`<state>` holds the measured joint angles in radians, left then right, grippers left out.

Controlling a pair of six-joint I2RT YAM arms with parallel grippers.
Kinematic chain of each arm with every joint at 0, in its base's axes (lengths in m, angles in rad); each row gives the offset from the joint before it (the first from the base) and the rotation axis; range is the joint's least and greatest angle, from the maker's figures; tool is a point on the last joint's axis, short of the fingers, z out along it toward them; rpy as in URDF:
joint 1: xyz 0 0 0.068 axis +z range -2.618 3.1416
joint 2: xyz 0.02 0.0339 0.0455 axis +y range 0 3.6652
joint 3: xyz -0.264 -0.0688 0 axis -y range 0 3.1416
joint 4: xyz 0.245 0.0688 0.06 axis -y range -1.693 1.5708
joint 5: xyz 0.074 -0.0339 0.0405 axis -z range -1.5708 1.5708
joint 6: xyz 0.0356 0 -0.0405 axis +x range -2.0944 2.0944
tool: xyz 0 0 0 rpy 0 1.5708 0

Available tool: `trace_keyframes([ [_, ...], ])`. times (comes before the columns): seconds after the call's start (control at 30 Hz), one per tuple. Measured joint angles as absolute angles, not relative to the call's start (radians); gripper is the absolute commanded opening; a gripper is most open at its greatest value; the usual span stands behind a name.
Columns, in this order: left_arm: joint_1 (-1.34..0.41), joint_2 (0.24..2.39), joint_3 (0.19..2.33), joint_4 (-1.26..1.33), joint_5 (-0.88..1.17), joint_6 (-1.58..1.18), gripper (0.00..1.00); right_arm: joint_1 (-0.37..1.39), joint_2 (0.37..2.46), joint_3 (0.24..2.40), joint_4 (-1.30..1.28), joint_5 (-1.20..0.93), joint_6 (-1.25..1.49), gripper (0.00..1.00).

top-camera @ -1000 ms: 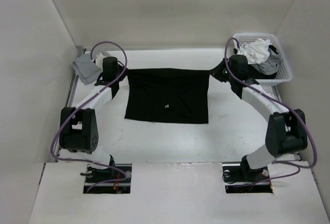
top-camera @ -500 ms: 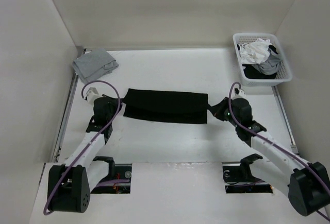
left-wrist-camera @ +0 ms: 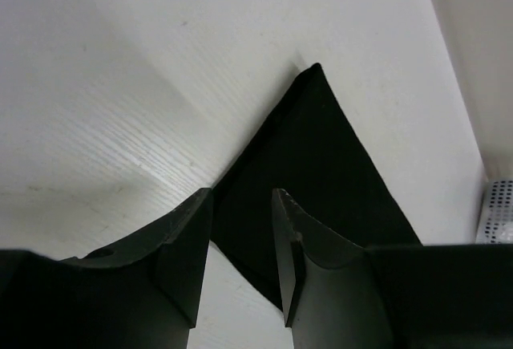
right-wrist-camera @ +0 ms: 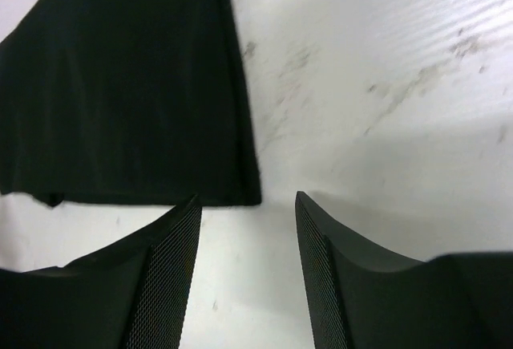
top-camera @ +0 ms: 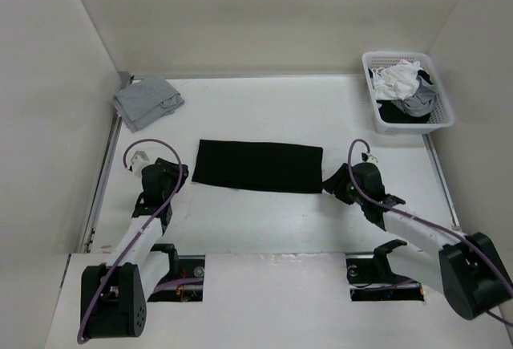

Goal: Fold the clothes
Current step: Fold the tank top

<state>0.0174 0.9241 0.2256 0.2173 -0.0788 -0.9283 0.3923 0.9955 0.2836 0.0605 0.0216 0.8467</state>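
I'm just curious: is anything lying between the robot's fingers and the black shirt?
Nothing visible. The black shirt lies in a folded strip, with the left fingers and right fingers open right at its ends. The grey garment and basket sit in far corners.

White counter (top-camera: pixel 264 221): black shirt (top-camera: pixel 258 166) lying as a flat strip at centre, grey garment (top-camera: pixel 147 100) far left, basket (top-camera: pixel 413 127) far right.
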Motion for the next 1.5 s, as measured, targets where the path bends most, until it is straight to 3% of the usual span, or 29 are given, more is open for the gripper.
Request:
trace_keyframes([
  [0.13, -0.023, 0.938, 0.226, 0.236, -0.064, -0.931, 0.34, 0.326, 1.197, 0.341, 0.153, -0.031, 0.835, 0.49],
  [0.23, -0.074, 0.952, 0.226, 0.245, -0.056, -0.931, 0.33, 0.289, 1.354, 0.393, 0.284, -0.093, 0.856, 0.32],
  [0.33, -0.136, 0.953, 0.226, 0.258, -0.057, -0.931, 0.32, 0.274, 1.482, 0.421, 0.407, -0.146, 0.904, 0.06],
  [0.43, -0.211, 0.953, 0.226, 0.264, -0.071, -0.931, 0.32, 0.255, 1.528, 0.424, 0.467, -0.183, 0.953, 0.0],
  [0.53, -0.306, 0.952, 0.23, 0.266, -0.103, -0.931, 0.32, 0.208, 1.465, 0.408, 0.471, -0.191, 0.976, 0.0],
  [0.73, -0.516, 0.97, 0.278, 0.278, -0.173, -0.936, 0.32, 0.131, 1.101, 0.407, 0.305, -0.14, 0.926, 0.0],
  [0.93, -0.604, 0.983, 0.337, 0.305, -0.2, -0.939, 0.32, 0.268, 0.991, 0.612, 0.037, 0.027, 0.799, 0.0],
  [1.13, -0.596, 0.903, 0.336, 0.299, -0.205, -0.947, 0.32, 0.585, 1.153, 0.867, -0.127, 0.212, 0.717, 0.0],
  [1.33, -0.513, 0.74, 0.289, 0.265, -0.182, -0.958, 0.33, 0.805, 1.486, 1.127, -0.244, 0.322, 0.704, 0.03],
  [1.5, -0.397, 0.631, 0.252, 0.203, -0.126, -0.966, 0.33, 0.899, 1.772, 1.377, -0.321, 0.353, 0.72, 0.39],
])
